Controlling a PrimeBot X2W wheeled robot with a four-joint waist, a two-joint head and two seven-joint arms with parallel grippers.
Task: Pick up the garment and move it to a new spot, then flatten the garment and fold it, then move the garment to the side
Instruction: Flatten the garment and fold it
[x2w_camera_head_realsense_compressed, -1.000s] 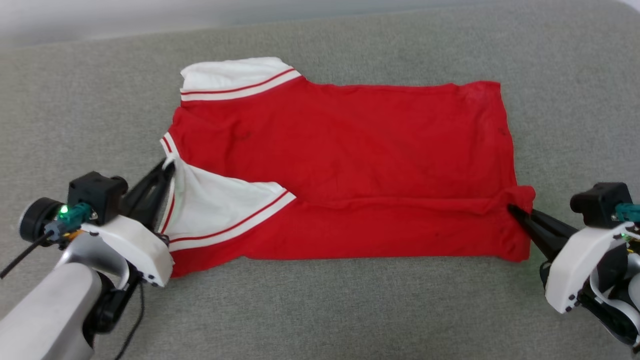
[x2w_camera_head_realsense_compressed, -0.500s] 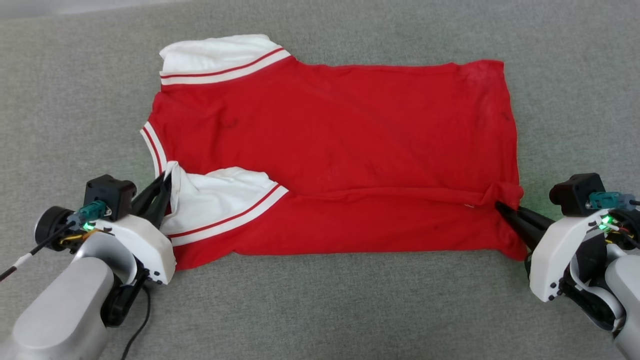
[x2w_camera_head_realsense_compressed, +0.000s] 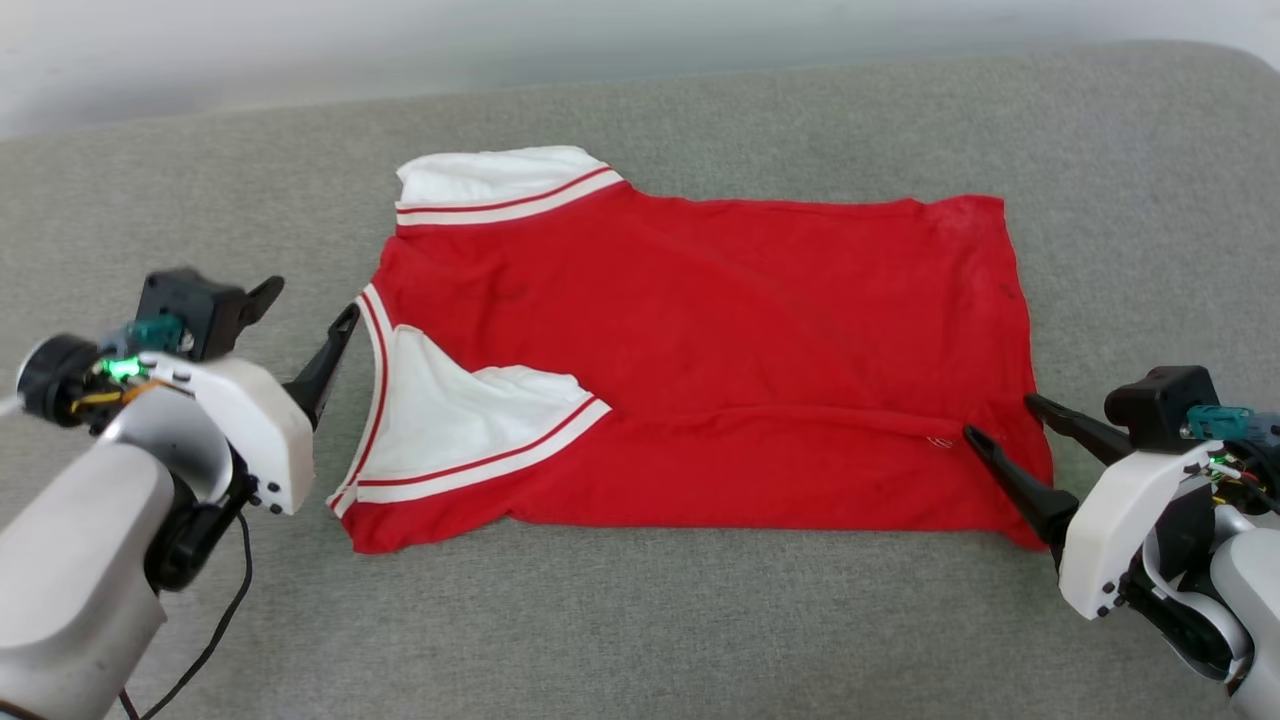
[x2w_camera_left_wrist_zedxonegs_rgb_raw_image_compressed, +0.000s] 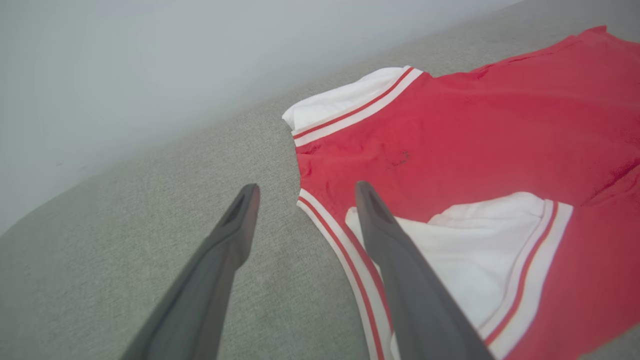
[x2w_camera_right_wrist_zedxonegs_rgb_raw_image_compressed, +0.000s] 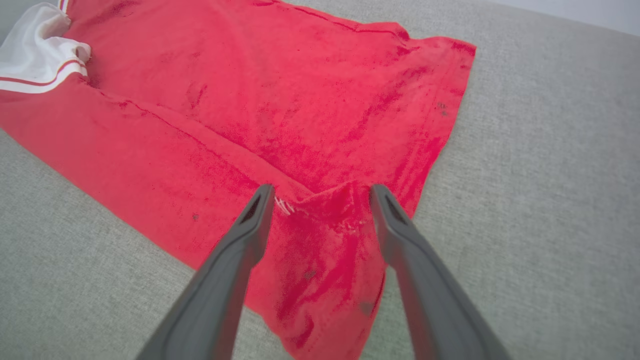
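Where both clamped garment (x2w_camera_head_realsense_compressed: 760, 330) before, left gripper (x2w_camera_head_realsense_compressed: 310, 302), right gripper (x2w_camera_head_realsense_compressed: 1002, 418) now wide, empty.

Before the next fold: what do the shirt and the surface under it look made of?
The shirt: soft, thin knit, probably cotton jersey, matte; it lies limp and creases along the fold. The surface: grey woven upholstery-like cloth, matte, with a fine flecked weave; possibly padded, given its rounded far corner.
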